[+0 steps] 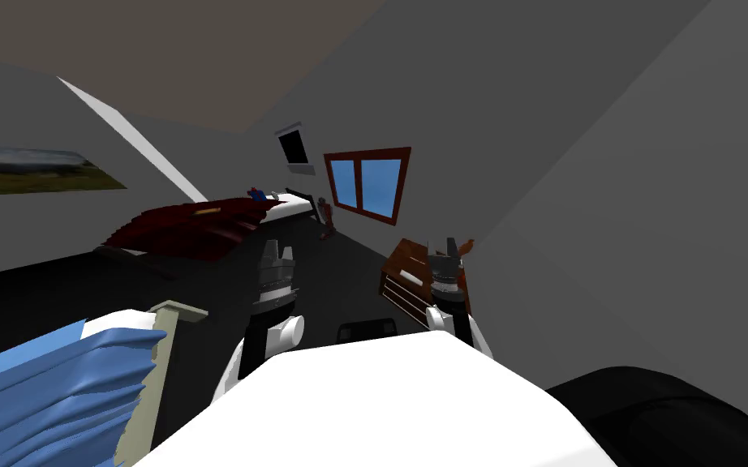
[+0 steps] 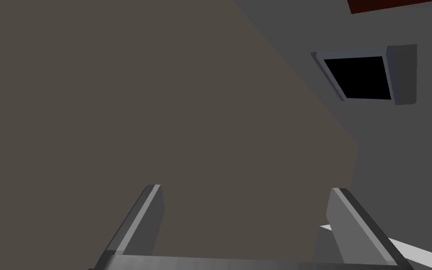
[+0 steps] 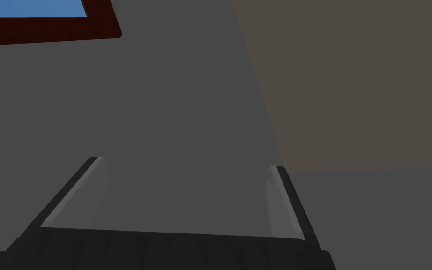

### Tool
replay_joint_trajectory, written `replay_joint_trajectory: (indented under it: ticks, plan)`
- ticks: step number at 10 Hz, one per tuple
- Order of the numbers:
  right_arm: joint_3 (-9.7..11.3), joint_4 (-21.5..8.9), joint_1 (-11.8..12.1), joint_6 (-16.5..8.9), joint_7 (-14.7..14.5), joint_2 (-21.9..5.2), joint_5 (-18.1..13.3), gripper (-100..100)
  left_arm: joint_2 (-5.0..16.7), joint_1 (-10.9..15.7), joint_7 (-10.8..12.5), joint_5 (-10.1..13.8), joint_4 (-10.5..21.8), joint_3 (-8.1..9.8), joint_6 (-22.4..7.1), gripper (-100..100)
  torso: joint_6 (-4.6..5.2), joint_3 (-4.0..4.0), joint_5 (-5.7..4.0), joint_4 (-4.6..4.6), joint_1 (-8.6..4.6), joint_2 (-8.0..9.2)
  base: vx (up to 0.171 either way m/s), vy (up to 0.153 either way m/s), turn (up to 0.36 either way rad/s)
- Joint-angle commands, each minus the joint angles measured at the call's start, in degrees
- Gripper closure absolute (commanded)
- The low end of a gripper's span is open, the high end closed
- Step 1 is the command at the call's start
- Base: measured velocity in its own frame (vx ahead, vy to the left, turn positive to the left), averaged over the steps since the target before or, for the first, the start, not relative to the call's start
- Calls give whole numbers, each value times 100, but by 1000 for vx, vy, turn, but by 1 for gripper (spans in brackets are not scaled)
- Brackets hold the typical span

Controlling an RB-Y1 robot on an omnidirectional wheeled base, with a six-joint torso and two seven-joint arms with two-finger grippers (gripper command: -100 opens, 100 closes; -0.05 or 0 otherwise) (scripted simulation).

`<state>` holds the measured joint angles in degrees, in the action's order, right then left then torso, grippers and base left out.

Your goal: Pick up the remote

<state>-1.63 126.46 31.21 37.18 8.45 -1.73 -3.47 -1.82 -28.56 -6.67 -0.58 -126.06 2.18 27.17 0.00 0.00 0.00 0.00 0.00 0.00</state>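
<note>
Far left, on the wall: landscape picture (image 1: pixel 32 169). Near left: bed with blue ribbed cover (image 1: pixel 48 389), pale footboard at its end. Left of centre, far across the dark floor (image 1: pixel 332 276): second bed (image 1: pixel 186 229) under a dark red cover.

Lying on that cover: remote (image 1: pixel 208 212) (by best guess the slim tan bar; too small to confirm), well apart from both grippers. Beyond it, at the far end of the same bed: small blue-and-red object (image 1: pixel 258 194).

Centre: left gripper (image 1: pixel 277 247), raised and aimed up at the ceiling, fingers (image 2: pixel 137 225) spread wide, holding nothing. On the far wall: white-framed black panel (image 1: pixel 294 146), then a window (image 1: pixel 367 185) in a red-brown frame. Right of centre, against the right wall: wooden drawer unit (image 1: pixel 409 280). Just in front of it: right gripper (image 1: pixel 449 243), likewise raised, fingers (image 3: pixel 280 201) fully parted, empty.

Step in hand, as judged: locating and approaching; no reach begun.

Next move calls for:
- rolling forward and left to the red bed
- lowering one arm (the left, seemingly the nearer)
- turning the open fingers down across the bar's narrow width
- closing only once astride it
</note>
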Motion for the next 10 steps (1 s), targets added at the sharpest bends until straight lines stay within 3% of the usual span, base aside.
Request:
replay_joint_trajectory:
  ticks: [1,10]
  plan:
    - [-1,-135,88,-20,57,-158,-162,-100,0,0,0,0,0,0,0,0,0,0,0,0,0,0,-14,4,107]
    - [-60,-1384,746,-275,403,-988,-1551,-100,0,-1,0,0,0,1,0,0,1,-5,-2,-2,-10,-9,7,-13,152]
